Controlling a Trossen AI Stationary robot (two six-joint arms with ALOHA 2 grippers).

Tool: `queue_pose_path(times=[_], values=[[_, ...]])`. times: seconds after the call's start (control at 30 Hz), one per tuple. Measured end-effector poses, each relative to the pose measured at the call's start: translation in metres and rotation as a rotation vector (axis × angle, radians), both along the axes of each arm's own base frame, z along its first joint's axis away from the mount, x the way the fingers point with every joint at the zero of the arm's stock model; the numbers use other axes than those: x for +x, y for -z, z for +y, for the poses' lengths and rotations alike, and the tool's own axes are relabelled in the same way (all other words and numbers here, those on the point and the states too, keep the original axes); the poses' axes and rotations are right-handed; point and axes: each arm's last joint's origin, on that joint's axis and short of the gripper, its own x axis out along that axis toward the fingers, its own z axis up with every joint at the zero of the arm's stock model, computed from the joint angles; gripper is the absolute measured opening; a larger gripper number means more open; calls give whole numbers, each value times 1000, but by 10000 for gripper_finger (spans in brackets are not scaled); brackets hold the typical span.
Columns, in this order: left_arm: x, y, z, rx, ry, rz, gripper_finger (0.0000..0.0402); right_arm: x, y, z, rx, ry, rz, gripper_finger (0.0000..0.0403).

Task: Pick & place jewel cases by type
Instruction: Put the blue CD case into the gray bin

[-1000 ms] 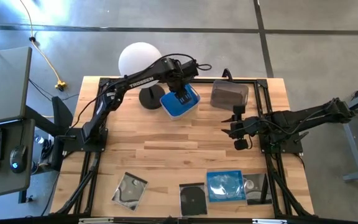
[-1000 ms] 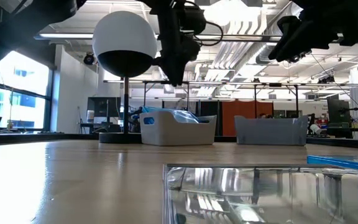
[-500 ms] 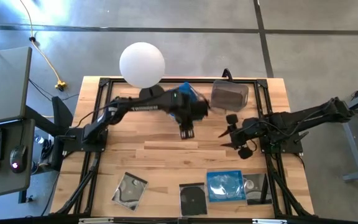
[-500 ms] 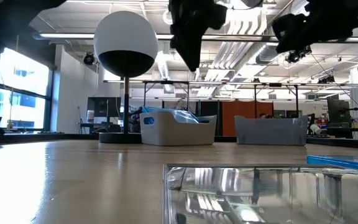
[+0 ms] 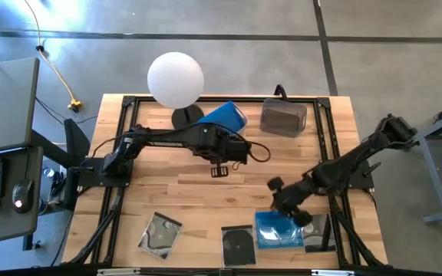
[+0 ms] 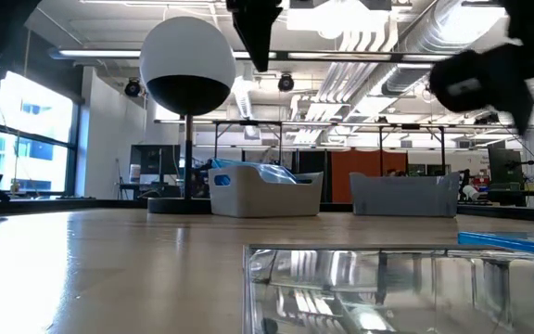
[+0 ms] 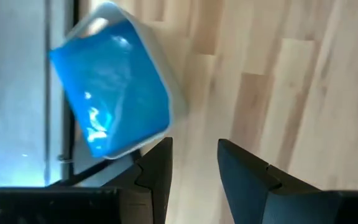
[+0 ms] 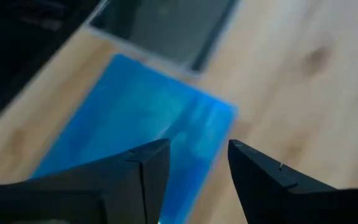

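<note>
Since the earlier frame the right pincer has swung down to the near edge, hanging released over the blue jewel case. The left pincer, released and empty, has drawn back mid-tabletop from the blue-filled tub.

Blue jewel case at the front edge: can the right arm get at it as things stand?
Probably yes. The right gripper hangs just above the blue jewel case, jaws open and empty, nothing between them. A clear case lies beside it, partly tucked under.
</note>
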Motion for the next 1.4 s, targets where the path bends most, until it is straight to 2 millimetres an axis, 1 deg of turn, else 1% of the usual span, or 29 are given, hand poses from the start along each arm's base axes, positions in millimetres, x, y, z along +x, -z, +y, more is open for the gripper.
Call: queue_pose_path(times=[0.13, 0.27, 0.37, 0.5, 0.63, 0.73, 0.87, 0.97, 1.07, 1.17, 1.27, 1.4], values=[[-12, -18, 7, 44, -20, -46, 124, -3, 17, 19, -1, -9, 73, 158], [-19, -28, 10, 44, -34, -77, 124, -2, 38, 35, -17, -40, 127, 158], [-24, -34, 9, 39, -34, -96, 124, -1, 54, 38, -85, -80, 156, 158], [-27, -38, 6, 24, -37, -113, 124, 7, 62, 30, -147, -85, 140, 157], [-27, -38, 7, 23, -37, -113, 124, 17, 59, 11, -288, -75, 67, 150], [-27, -38, 6, 19, -37, -113, 124, 27, 56, -11, -372, -31, 25, 142], [-27, -38, 6, -2, -33, -112, 124, 38, 51, -41, -442, 47, -3, 138], [-27, -37, 6, -25, -64, -128, 124, 40, 43, -55, -481, 68, -38, 138], [-27, -37, 6, -59, -136, -162, 124, 40, 27, -57, -481, 72, -118, 137], [-24, -32, 9, -145, -187, -185, 124, 35, 13, -54, -423, 92, -168, 137], [-10, -18, 9, -256, -166, -219, 124, 29, 2, -47, -346, 151, -192, 138], [12, 7, 10, -334, -80, -299, 123, 19, 4, -33, -297, 161, -133, 147]])
